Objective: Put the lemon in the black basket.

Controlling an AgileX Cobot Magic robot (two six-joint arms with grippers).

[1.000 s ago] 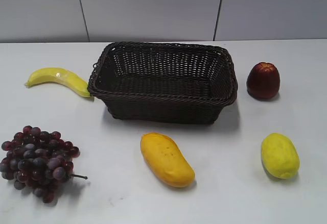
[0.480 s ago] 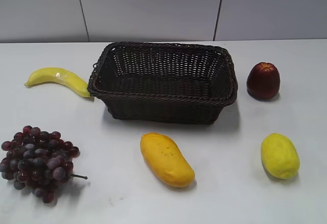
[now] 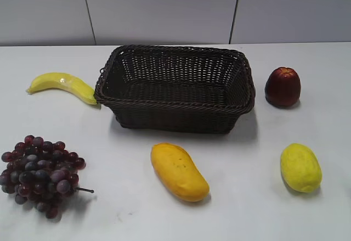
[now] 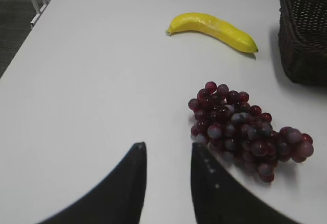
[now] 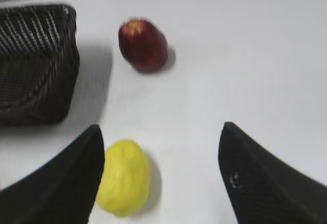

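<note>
The lemon (image 3: 300,167) lies on the white table at the front right, pale greenish-yellow and oval. In the right wrist view the lemon (image 5: 124,178) sits just inside my right gripper's left finger. My right gripper (image 5: 161,132) is open wide and empty above the table. The black basket (image 3: 175,87) stands empty at the table's middle back; its corner shows in the right wrist view (image 5: 36,60) and the left wrist view (image 4: 304,35). My left gripper (image 4: 167,147) is open with a narrow gap, empty, beside the grapes. Only the blurred tip of my right gripper shows in the exterior view, at the right edge.
A red apple (image 3: 283,87) stands right of the basket. An orange-yellow mango (image 3: 179,171) lies in front of it. A banana (image 3: 63,85) lies left of the basket. Dark purple grapes (image 3: 39,173) sit at the front left. The table's left edge (image 4: 30,35) shows.
Only the tip of my right gripper has come into the exterior view; the fruit and basket have not moved.
</note>
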